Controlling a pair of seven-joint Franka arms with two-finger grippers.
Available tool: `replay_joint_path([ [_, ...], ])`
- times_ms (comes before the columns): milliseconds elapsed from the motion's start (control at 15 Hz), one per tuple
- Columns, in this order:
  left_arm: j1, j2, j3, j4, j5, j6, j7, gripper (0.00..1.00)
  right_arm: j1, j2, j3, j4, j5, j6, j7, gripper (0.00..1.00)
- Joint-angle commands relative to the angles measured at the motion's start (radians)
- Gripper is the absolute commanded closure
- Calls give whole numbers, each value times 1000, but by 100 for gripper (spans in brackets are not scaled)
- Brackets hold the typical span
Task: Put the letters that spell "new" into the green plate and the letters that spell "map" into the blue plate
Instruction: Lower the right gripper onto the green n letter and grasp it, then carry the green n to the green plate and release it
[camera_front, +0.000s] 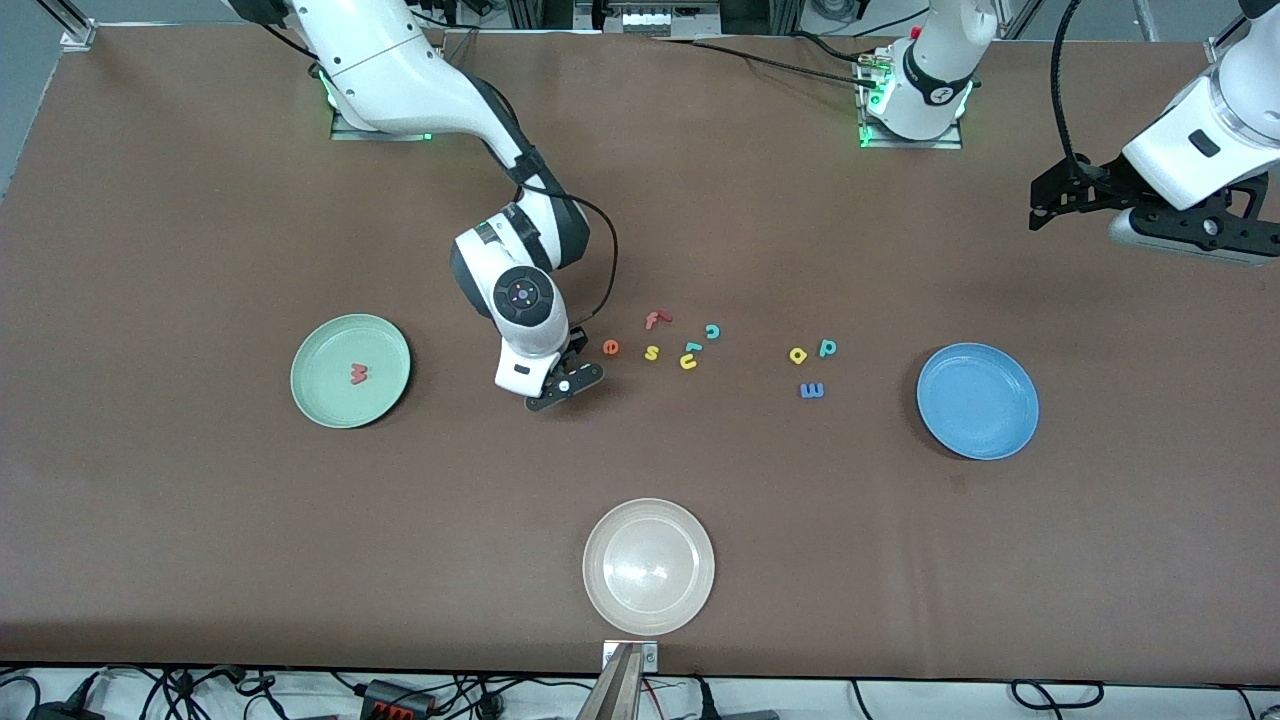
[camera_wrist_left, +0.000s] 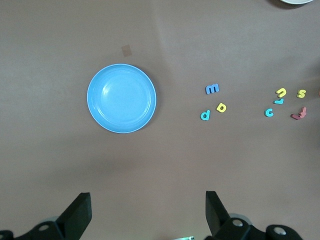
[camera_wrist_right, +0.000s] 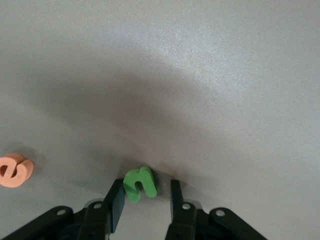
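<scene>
Round pale mint-green plate (camera_front: 300, 350) with a shallow rim sits on the brown tabletop (camera_front: 200, 520) toward the right arm's end. Round medium-blue plate (camera_front: 978, 401) lies well apart from the mint-green plate, toward the left arm's end. Round cream-white plate (camera_front: 648, 566) lies nearer the front camera than the mint-green plate.

Right hand (camera_front: 565, 385) is down at the tabletop, near the mint-green plate on its left-arm side. Fingers (camera_wrist_right: 116, 205) are narrow, bracketing the flat green n (camera_wrist_right: 140, 184): one finger touches it, with a gap at the other.

Left hand (camera_wrist_left: 147, 215) is spread wide and holds nothing. It waits over bare tabletop at the left arm's end.

Salmon-red w (camera_front: 358, 374) lies inside the mint-green plate. Orange e (camera_front: 610, 347) lies just beside the right hand. Blue m (camera_front: 812, 390), yellow a (camera_front: 798, 355) and teal p (camera_front: 828, 347) cluster much farther from the mint-green plate, near the medium-blue plate.
</scene>
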Motion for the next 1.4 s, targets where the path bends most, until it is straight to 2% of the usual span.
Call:
replay_joint_path([
  [0, 3, 13, -4, 32, 0, -24, 13, 0, -7, 0, 5, 7, -13, -1, -16, 61],
  [67, 3, 13, -4, 32, 0, -24, 13, 0, -9, 0, 5, 7, -13, -1, -16, 66],
  [532, 3, 13, -4, 32, 0, -24, 13, 0, -10, -5, 3, 7, -13, -4, -16, 77],
  [599, 3, 13, -4, 32, 0, -24, 13, 0, -10, -6, 1, 7, -12, -4, -20, 82],
  [665, 3, 13, -4, 32, 0, -24, 13, 0, -10, -12, -3, 11, -9, -11, -23, 83],
  [732, 3, 13, -4, 32, 0, -24, 13, 0, -25, -43, -5, 10, -10, -37, -22, 87],
  [998, 3, 13, -4, 32, 0, -24, 13, 0, -129, -152, -6, 5, -15, -276, -6, 88],
  [1065, 3, 13, -4, 32, 0, -24, 13, 0, -168, -170, -23, -1, -16, -315, -11, 88],
  [1331, 3, 13, -4, 32, 0, -24, 13, 0, -286, -213, -34, -74, -16, -363, -17, 88],
])
